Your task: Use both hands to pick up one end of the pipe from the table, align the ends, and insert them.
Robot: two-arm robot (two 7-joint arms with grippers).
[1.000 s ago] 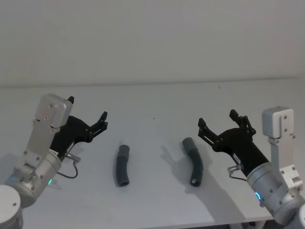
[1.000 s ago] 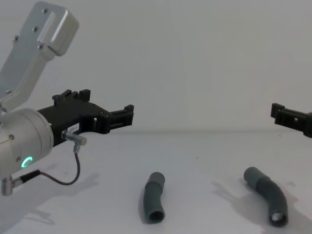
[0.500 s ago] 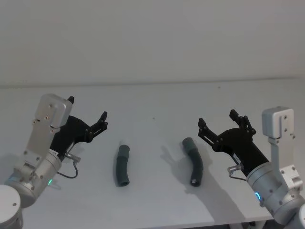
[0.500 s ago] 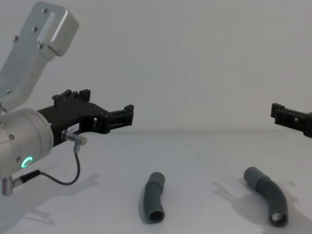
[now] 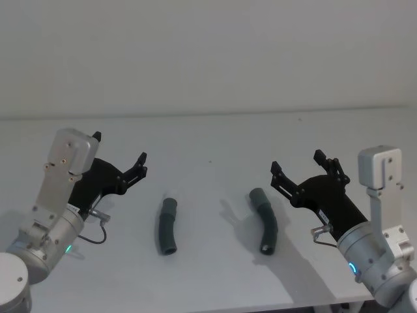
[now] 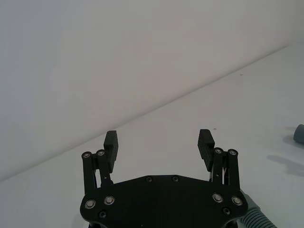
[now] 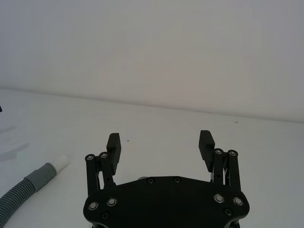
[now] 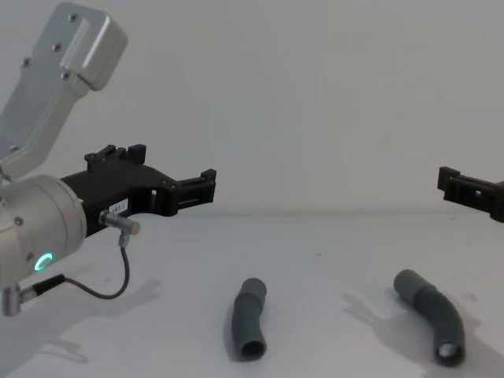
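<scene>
The pipe is two short, bent, dark grey ribbed hose pieces. The left piece (image 5: 167, 226) and the right piece (image 5: 266, 220) both lie flat on the plain white table (image 5: 215, 137). They are near its front edge and about halfway between its left and right edges. They are well apart and do not touch. Each one runs from front to back. In the right wrist view, a small white tube tip (image 7: 61, 163) sticks out of the smooth grey cuff (image 7: 43, 174) on one piece.

The black forked left gripper (image 5: 120, 149) hangs in the air over the left part of the table, near the left piece but not touching it. Its fingers are spread wide and hold nothing. The black forked right gripper (image 5: 297, 163) hangs over the right part of the table, just beside the right piece. It is spread wide and empty too.

I think the job is at its very start. The step in hand is reaching for the pieces, and nothing is picked up yet. Next, each gripper probably needs to go down over its own piece and close on the ribbed middle, leaving the end free. Then the white tip has to face the other piece's open cuff, straight in line, before they push together.
</scene>
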